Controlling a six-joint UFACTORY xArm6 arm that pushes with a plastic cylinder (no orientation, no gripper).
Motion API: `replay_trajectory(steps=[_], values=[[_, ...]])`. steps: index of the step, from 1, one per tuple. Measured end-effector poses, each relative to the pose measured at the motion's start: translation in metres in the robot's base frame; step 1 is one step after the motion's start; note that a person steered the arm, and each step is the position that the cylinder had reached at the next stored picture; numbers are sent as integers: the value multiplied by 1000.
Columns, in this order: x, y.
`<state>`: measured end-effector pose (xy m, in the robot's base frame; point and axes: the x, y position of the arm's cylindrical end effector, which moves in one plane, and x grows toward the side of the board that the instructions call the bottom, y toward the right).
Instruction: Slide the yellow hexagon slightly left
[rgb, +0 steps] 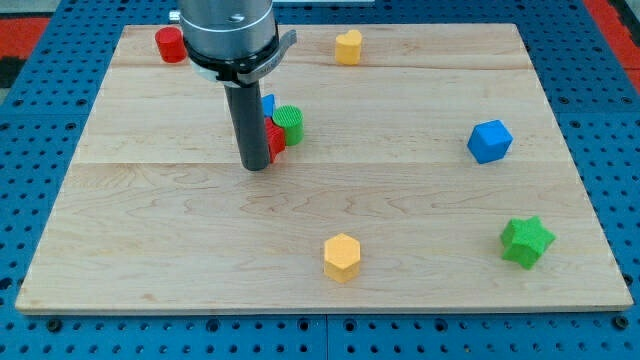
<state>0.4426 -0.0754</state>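
The yellow hexagon (341, 257) lies near the view's bottom, a little right of the middle of the wooden board (150, 200). My tip (256, 166) rests on the board well above and to the left of the hexagon. It stands right beside a tight cluster: a red block (276, 139), a green cylinder (290, 124) and a blue block (268, 105) partly hidden behind the rod. The red block's shape is unclear.
A red cylinder (170, 44) sits at the view's top left. A yellow heart-like block (348, 46) is at the top middle. A blue cube (489, 141) is at the right. A green star (526, 241) is at the bottom right.
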Motion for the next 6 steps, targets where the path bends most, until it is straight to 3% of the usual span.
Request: replay_trajectory(steps=[1,2,3,5,6], values=[[21,24],[47,100],[88,123],[129,133],[129,100]])
